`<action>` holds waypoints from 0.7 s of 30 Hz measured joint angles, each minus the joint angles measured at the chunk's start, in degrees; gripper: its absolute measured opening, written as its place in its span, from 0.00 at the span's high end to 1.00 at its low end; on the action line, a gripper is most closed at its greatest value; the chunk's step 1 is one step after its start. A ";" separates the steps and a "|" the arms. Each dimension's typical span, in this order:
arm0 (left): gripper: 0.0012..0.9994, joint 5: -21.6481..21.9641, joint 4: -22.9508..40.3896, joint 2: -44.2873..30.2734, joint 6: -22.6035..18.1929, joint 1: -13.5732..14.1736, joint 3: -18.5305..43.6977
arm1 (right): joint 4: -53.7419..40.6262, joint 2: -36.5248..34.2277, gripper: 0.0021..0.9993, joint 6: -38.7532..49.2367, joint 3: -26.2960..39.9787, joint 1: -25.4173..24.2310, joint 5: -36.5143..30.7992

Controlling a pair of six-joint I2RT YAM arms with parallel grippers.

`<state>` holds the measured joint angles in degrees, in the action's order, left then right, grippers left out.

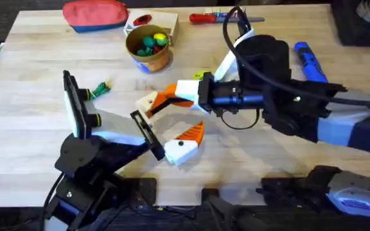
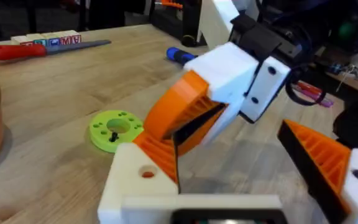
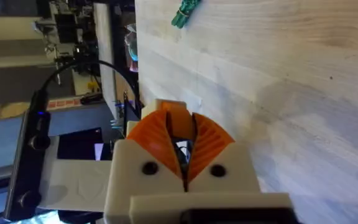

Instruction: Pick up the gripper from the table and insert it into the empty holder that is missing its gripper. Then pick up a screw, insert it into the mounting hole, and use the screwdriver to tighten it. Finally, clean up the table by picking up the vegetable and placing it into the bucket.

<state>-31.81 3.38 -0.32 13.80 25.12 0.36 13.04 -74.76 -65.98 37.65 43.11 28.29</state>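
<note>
Oddly unlabelled, right hand pinches the gripper; left hand spread.

light: bright, even | shadows: soft under arms | blur: near arm parts, background

Screwdriver blue and black; bucket golden-tan; vegetable dark green; pouch red; table pale wood

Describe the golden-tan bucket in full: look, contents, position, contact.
The bucket is a small round golden-tan pail with an orange lower part, standing upright on the far part of the wooden table. It is open-topped and holds small red, green and yellow toy foods. A white box sits just behind it, a red pouch to its left. Neither arm touches it.
</note>
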 joint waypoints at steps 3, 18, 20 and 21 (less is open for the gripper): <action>0.01 -0.04 0.00 -0.02 -0.04 0.02 0.00 | -0.07 0.00 0.90 1.96 0.00 0.00 0.40; 0.01 -6.19 -0.09 0.00 -2.59 1.11 0.00 | -1.22 1.53 0.38 8.66 0.00 1.10 9.04; 0.01 -6.59 -0.09 0.00 -2.69 1.11 0.00 | -1.18 1.53 0.30 9.22 0.00 0.86 9.30; 0.01 -6.70 -0.07 0.00 -2.71 1.11 0.00 | -1.18 1.53 0.26 9.57 0.00 0.67 9.48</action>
<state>-38.51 3.30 -0.32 11.09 26.24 0.36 11.86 -73.23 -56.41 37.65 43.79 37.77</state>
